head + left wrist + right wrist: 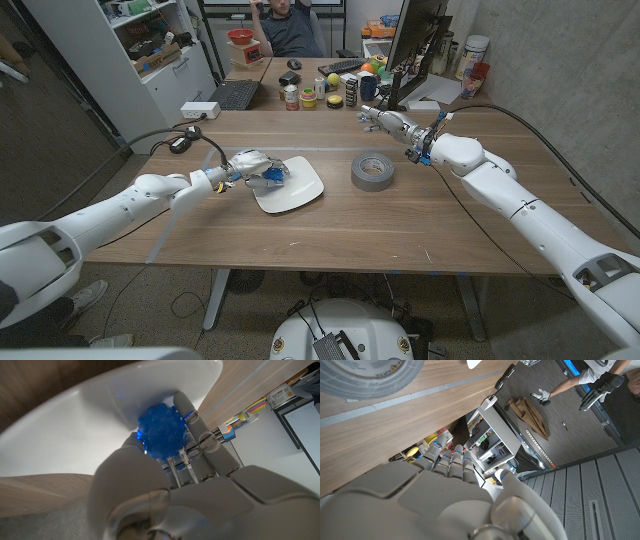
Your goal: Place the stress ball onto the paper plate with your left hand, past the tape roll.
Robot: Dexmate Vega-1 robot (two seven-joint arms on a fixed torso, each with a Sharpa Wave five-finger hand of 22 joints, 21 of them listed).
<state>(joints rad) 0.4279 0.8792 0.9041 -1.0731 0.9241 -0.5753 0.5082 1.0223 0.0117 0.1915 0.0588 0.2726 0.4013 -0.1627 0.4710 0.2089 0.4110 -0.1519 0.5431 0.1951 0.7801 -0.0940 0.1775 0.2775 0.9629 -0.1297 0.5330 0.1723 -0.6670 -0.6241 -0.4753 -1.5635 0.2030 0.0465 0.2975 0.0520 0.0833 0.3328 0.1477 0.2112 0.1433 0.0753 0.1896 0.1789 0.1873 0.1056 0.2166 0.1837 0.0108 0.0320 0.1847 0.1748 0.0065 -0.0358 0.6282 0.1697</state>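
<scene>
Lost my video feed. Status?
Left hand holds stress ball over paper plate. Right hand idle, holding nothing. Tape roll clear of plate.

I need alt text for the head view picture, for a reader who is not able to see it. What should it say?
The robot's left hand holds a blue stress ball over a white paper plate on a wooden table. A grey tape roll lies to the plate's right, and the right hand is raised near the table's far edge, holding nothing.
</scene>
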